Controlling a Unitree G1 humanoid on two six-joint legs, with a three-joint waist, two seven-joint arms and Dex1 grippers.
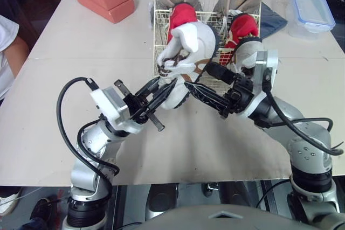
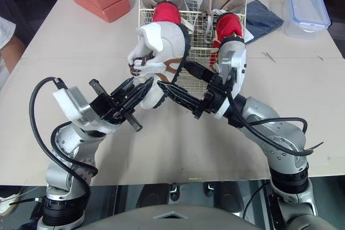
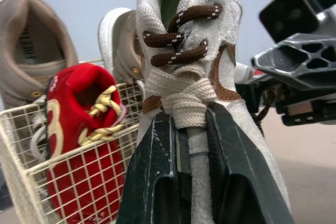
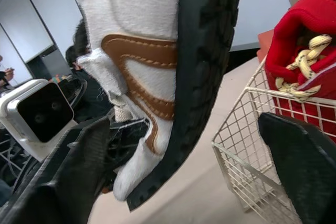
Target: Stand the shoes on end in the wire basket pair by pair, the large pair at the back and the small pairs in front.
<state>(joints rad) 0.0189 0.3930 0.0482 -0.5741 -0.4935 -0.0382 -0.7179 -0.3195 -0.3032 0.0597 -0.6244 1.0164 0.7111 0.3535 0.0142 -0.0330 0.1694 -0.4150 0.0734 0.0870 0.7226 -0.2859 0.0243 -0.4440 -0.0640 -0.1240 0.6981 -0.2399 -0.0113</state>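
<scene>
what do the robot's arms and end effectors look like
The left arm and right arm are silver-grey metal with rounded joints, each trailing a thick black cable. A white boxy module sits at each wrist. The left end effector and right end effector each have two long black fingers, visibly latticed on the right one.

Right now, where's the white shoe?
Centre of the head views: the white shoe is held up by the left gripper at the wire basket's front-left corner, just before a red shoe; the right gripper straddles its sole.
</scene>
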